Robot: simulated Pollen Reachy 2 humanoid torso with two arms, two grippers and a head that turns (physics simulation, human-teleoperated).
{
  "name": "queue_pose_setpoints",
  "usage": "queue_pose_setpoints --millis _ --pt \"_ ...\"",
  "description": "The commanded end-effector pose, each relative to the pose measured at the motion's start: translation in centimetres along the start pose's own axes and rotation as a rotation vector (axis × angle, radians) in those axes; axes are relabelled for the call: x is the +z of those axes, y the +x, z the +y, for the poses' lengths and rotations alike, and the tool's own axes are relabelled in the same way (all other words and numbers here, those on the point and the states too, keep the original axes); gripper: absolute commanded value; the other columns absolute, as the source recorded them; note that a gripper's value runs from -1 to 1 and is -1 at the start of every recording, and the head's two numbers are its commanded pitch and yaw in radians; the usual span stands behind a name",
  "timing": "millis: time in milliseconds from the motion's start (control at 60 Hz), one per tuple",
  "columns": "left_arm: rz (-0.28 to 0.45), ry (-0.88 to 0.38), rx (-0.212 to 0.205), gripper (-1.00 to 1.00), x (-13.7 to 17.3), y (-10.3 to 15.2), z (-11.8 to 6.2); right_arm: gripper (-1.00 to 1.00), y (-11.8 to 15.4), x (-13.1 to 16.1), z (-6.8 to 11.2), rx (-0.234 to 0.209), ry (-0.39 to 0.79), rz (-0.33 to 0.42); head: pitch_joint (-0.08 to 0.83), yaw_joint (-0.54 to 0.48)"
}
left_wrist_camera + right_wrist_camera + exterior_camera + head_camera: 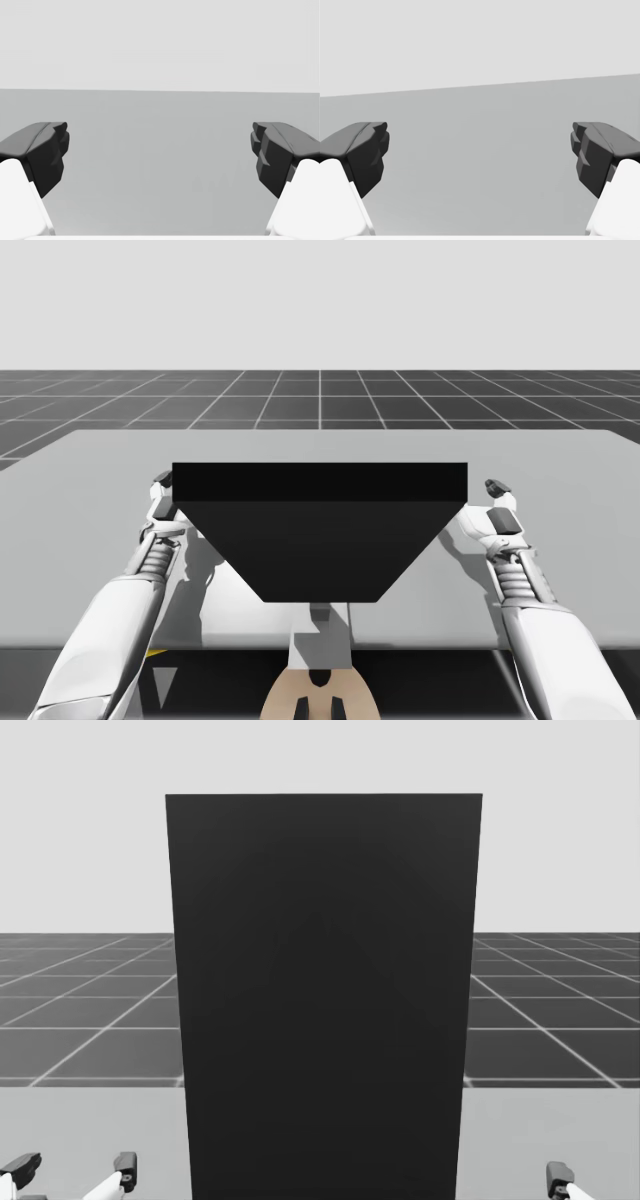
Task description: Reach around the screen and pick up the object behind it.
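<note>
Left jaws and right jaws spread, flanking black screen (320,530), grey table (100,465)

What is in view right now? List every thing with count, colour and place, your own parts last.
screen: one, black, upright at the middle of the table, between my two grippers.
table: one, light grey, under the screen and both arms.
floor: one, dark with a pale grid, beyond the table's far edge.
left arm: one, white, reaching up beside the screen's left edge.
right arm: one, white, reaching up beside the screen's right edge.
left gripper: one, dark fingers, open, holding nothing, bare table ahead.
right gripper: one, dark fingers, open, holding nothing, bare table ahead.
</note>
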State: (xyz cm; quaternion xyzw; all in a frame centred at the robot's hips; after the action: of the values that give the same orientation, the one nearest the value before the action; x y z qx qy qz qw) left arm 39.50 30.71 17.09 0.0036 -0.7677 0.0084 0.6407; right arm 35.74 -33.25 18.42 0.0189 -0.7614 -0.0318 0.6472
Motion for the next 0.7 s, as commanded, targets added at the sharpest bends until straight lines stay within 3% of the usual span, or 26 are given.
queue_pose_setpoints --millis 17,300,350,383,450,700 --pt "0.0 0.0 0.001 -1.0 0.0 0.0 0.0 -1.0 0.0 0.2 0.1 0.025 -0.028 -0.004 0.034 0.01" --pt "0.038 -0.038 -0.01 -1.0 -0.1 -0.2 0.2 -1.0 0.1 0.3 0.1 0.004 0.083 -0.005 0.034 0.01" --pt "0.073 -0.102 -0.016 -1.0 0.0 -0.4 0.1 -1.0 0.2 0.5 0.3 -0.032 0.136 -0.003 0.035 0.0" --pt "0.077 -0.145 -0.043 -1.0 0.1 -0.5 0.0 -1.0 0.2 0.6 0.3 -0.037 0.191 -0.02 0.035 0.0" --pt "0.091 -0.246 -0.029 -1.0 0.6 -0.4 -0.3 -1.0 0.2 1.0 0.6 -0.068 0.292 -0.029 0.036 0.0" --pt "0.074 -0.503 -0.036 -1.0 2.2 0.2 -1.0 -1.0 0.7 2.7 2.8 -0.094 0.593 -0.062 0.039 0.0"
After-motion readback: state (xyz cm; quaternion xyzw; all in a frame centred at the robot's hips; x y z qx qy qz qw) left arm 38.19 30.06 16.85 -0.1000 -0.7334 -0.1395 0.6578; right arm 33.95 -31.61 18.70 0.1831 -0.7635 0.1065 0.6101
